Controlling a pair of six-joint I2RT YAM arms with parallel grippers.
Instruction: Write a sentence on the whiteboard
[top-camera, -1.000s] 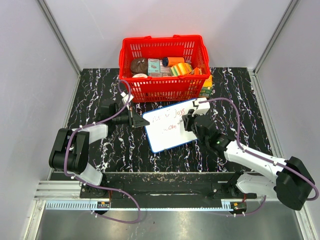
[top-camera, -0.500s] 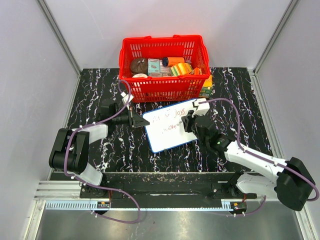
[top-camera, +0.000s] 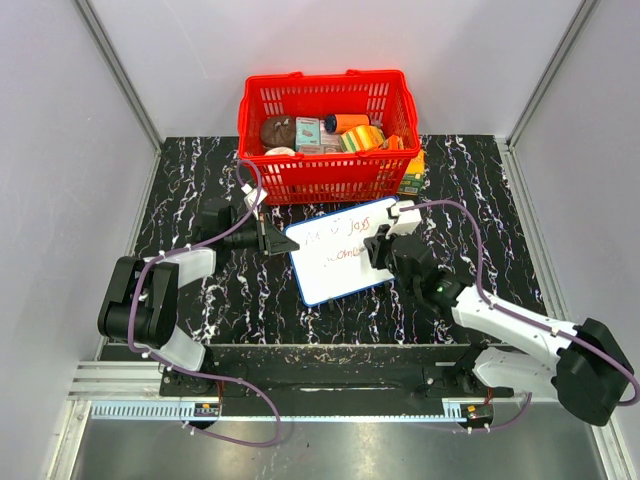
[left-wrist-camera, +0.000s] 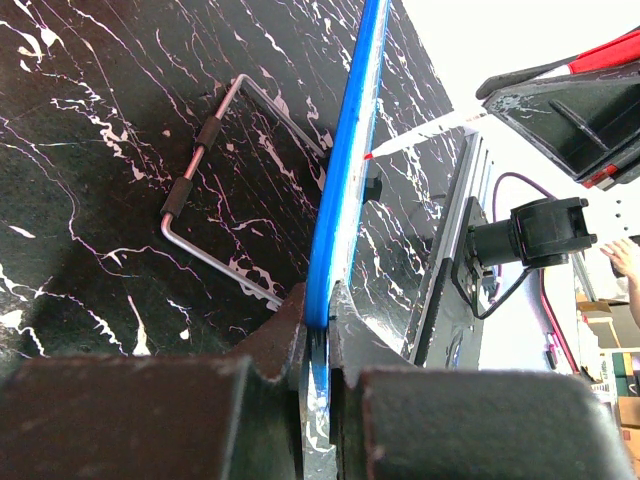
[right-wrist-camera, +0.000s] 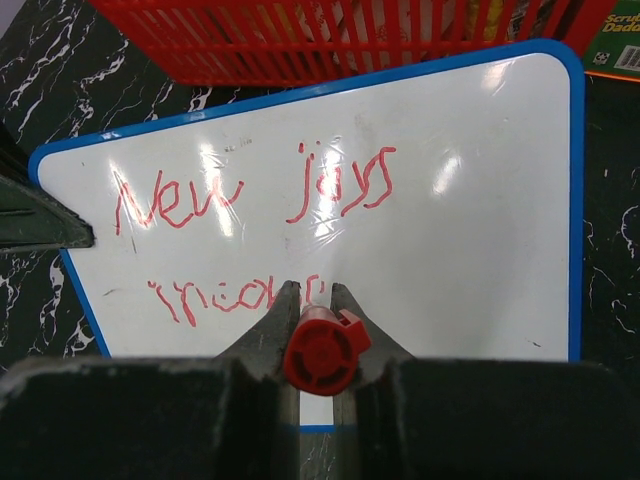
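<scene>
The whiteboard (top-camera: 330, 282), white with a blue rim, lies tilted on the black marble table in front of the basket. My left gripper (top-camera: 276, 243) is shut on its left edge; the left wrist view shows the blue rim (left-wrist-camera: 350, 150) pinched between the jaws of that gripper (left-wrist-camera: 318, 305). My right gripper (right-wrist-camera: 315, 292) is shut on a red marker (right-wrist-camera: 322, 352), which points down at the board. The sentence (right-wrist-camera: 250, 190) reads "New joys" in red, and a second line (right-wrist-camera: 225, 297) runs up to the marker. The marker tip (left-wrist-camera: 369, 156) touches the board.
A red basket (top-camera: 325, 155) holding several packaged items stands just behind the board. A green box (top-camera: 412, 175) sits at its right corner. A wire frame with black grips (left-wrist-camera: 215, 190) is behind the board. Grey walls close in both sides.
My right gripper has shifted a little to the right along the second line with the marker, and that line has grown by a letter or two. The left arm has not moved.
</scene>
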